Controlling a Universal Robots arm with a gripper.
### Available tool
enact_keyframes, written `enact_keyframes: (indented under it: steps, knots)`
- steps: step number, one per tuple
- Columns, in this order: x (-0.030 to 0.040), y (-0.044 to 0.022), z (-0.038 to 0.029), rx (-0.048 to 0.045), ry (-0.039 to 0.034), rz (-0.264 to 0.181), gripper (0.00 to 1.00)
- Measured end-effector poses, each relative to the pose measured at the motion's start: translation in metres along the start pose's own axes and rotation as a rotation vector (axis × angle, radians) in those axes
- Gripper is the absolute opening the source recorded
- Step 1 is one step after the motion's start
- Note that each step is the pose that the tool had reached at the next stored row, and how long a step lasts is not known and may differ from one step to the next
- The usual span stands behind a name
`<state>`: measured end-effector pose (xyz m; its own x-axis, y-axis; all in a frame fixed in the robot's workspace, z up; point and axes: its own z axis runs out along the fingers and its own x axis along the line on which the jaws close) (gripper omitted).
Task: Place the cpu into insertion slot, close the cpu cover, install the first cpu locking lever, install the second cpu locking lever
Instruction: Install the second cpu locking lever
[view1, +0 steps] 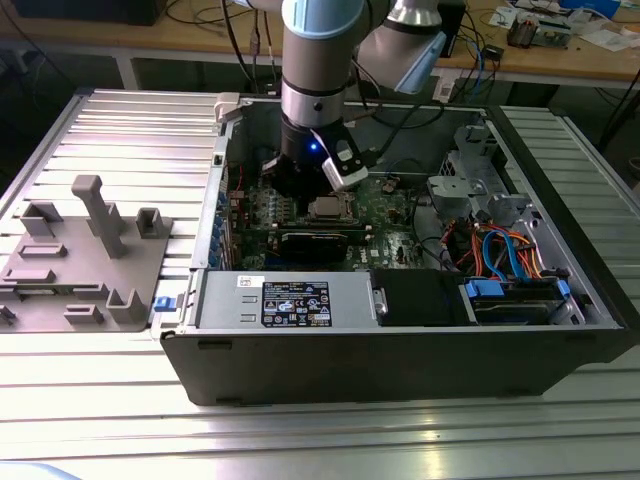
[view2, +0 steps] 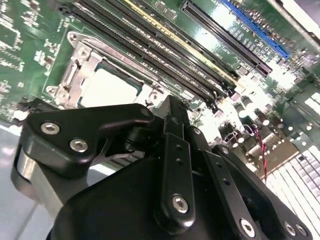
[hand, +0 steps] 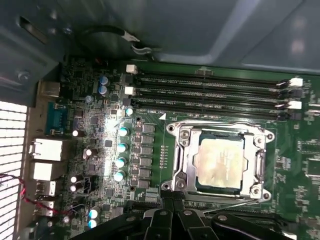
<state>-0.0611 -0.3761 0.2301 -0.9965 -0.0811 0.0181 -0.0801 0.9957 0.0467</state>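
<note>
1 cpu (hand: 220, 162) sits under the cpu cover (hand: 182, 150) — pincer (hand: 172, 212) just beside, fingers together, empty.

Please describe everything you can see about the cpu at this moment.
The cpu is a flat square chip with a dull silvery metal top that reflects light. It lies level inside the insertion slot on the green board, framed by the cpu cover, whose silvery metal surrounds its edges. In the exterior view it sits just beside the gripper, towards the exterior view's right. Nothing grips it.
</note>
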Motion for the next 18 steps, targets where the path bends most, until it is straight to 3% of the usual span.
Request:
enact_keyframes:
  steps: [6, 9, 13, 15, 17, 18]
  knots:
    - [-0.0075, 0.0006, -0.0276, -0.0003, 0.0046, 0.0, 0.11]
    - [-0.0097, 0.001, -0.0377, -0.0006, 0.0068, 0.0, 0.11]
    - [-0.0132, -0.0016, -0.0392, -0.0015, 0.0192, 0.001, 0.11]
    - [-0.0143, -0.0145, -0.0395, -0.003, 0.029, 0.001, 0.11]
    - [-0.0147, -0.0193, -0.0391, -0.0076, 0.0321, 0.001, 0.11]
    - [-0.015, -0.0206, -0.0387, -0.0148, 0.0332, 0.001, 0.11]
